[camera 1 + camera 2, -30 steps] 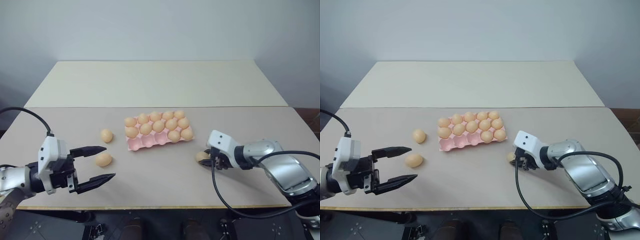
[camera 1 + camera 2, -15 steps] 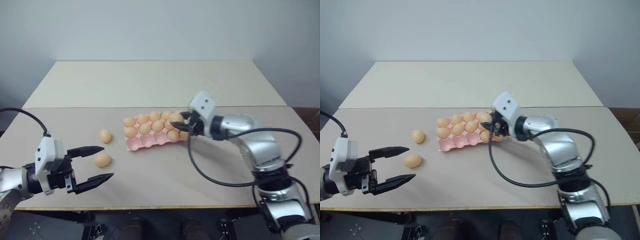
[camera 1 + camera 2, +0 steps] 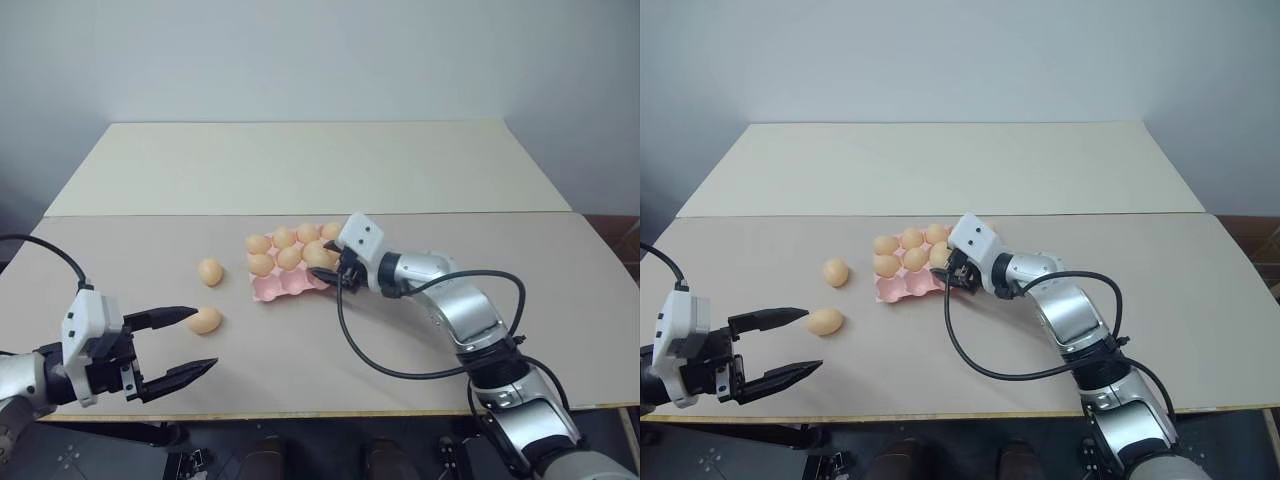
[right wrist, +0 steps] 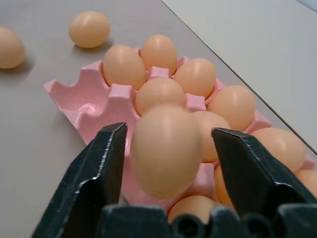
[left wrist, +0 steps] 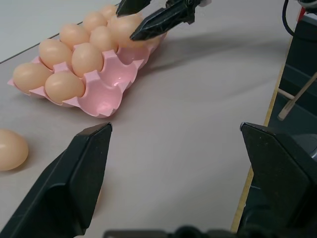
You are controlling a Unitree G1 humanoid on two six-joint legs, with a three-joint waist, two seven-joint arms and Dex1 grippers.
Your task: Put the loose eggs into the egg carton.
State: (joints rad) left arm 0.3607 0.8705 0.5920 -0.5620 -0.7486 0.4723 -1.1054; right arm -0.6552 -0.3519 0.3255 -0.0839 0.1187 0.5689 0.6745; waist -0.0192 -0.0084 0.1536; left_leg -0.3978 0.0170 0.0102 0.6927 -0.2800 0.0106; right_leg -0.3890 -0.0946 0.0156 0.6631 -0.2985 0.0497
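While my right gripper [image 4: 166, 148] spreads around an egg [image 4: 166, 148] above the pink egg carton [image 3: 275, 288], it could bounce out; two loose eggs [image 3: 205, 320] wait at nine o'clock, left gripper [image 3: 183, 343] agape.

The pink egg carton [image 3: 290, 282] lies mid-tabletop — front cups empty. Two tan loose eggs [image 3: 210, 271] [image 3: 205, 320] rest left of it — a third [image 4: 166, 148] hangs above its cups.

A light beige table [image 3: 420, 350] fills the near ground, and a second, paler cream table [image 3: 300, 165] butts against its far edge (a straight seam runs between them). Behind stands a plain grey-white wall [image 3: 320, 55].
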